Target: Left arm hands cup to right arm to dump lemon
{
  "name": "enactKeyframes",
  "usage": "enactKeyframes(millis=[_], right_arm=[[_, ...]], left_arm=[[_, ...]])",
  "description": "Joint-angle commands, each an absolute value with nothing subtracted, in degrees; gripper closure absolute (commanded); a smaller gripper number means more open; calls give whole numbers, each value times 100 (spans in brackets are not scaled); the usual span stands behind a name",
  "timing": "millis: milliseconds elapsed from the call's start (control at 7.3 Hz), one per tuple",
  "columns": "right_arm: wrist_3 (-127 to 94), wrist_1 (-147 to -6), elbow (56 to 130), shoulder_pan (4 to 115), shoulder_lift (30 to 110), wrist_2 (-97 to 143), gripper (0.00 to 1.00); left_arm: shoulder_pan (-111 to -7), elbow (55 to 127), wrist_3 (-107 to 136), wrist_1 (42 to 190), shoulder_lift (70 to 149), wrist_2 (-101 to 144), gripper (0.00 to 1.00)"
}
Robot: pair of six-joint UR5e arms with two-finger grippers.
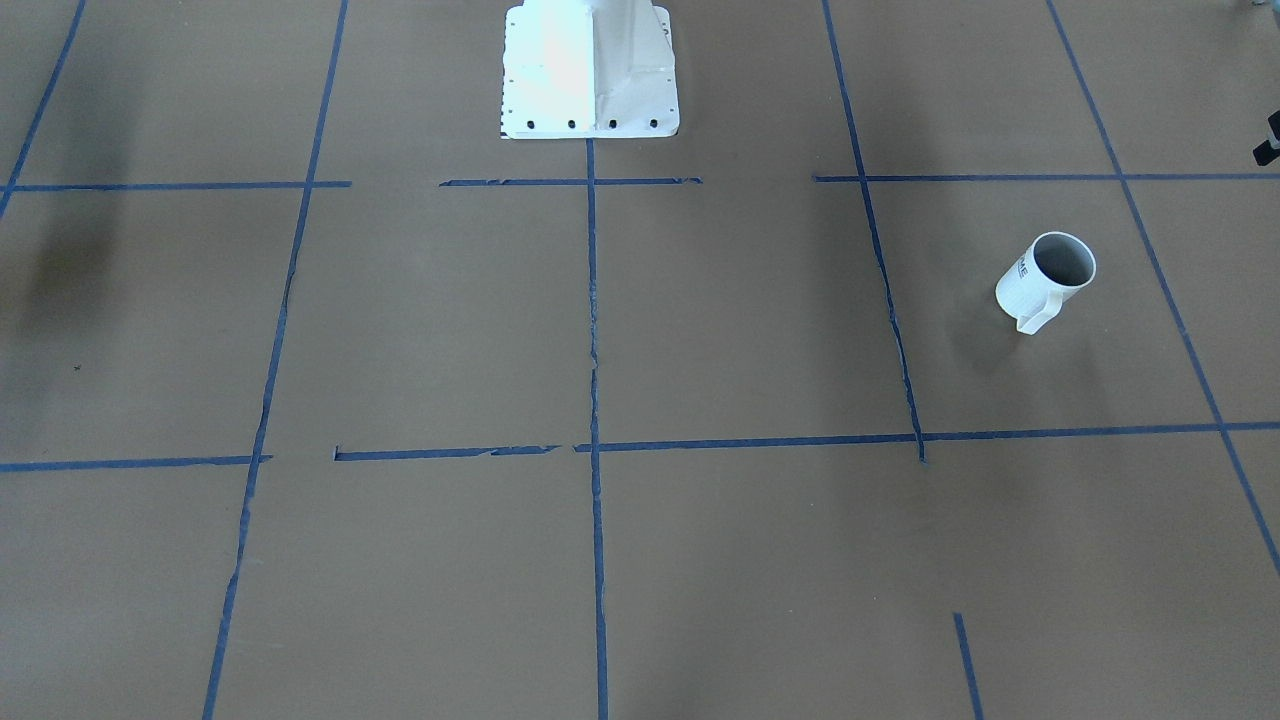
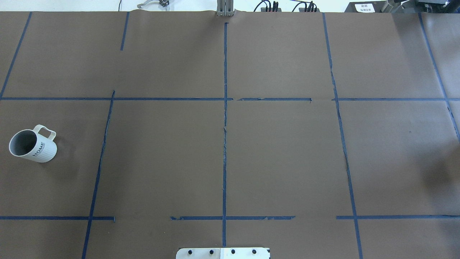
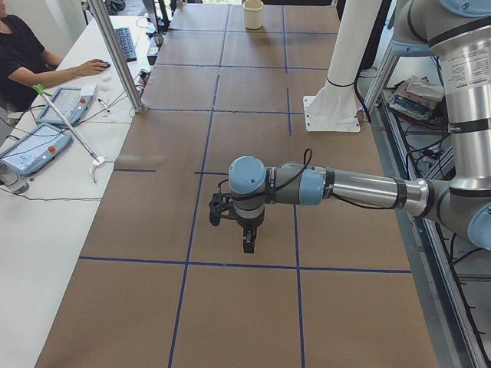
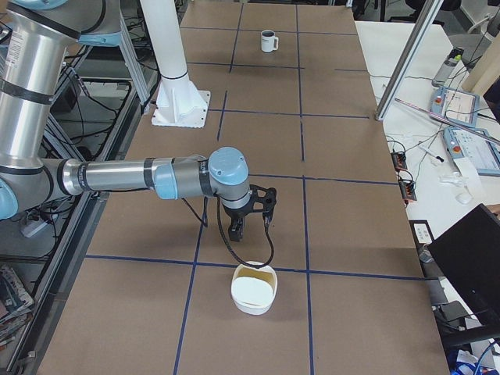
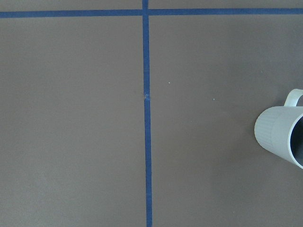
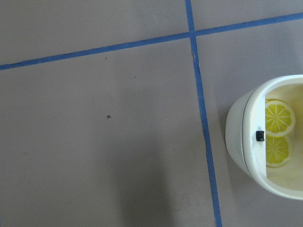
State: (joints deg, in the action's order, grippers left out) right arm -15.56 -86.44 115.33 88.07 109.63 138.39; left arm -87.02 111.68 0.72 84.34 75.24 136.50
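We note the cup upright on the tabletop, apart beside the left gripper, whose opening we cannot tell; we judge it light, rigid, slick, fragile, so pinch the wall opposite the handle.

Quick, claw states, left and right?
Left claw: cannot tell, seen only from the side.
Right claw: cannot tell, same reason.
The cup stands on the table, held by neither.

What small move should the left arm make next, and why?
Probably slide the left gripper over the cup. The cup stands upright and untouched, just at the right edge of the left wrist view, so a grasp isn't lined up yet.
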Motion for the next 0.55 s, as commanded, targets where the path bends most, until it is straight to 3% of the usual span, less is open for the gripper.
enactKeyframes(millis=[0,411], right_arm=[[-1547,-8684,11522,8807,10890,13843,0],[-1529,-8684,11549,8648,10854,13869,0]], left_arm=[[-8701,11171,79,8429,7550,13649,0],[-8692,11338,79,8420,7585,13649,0]])
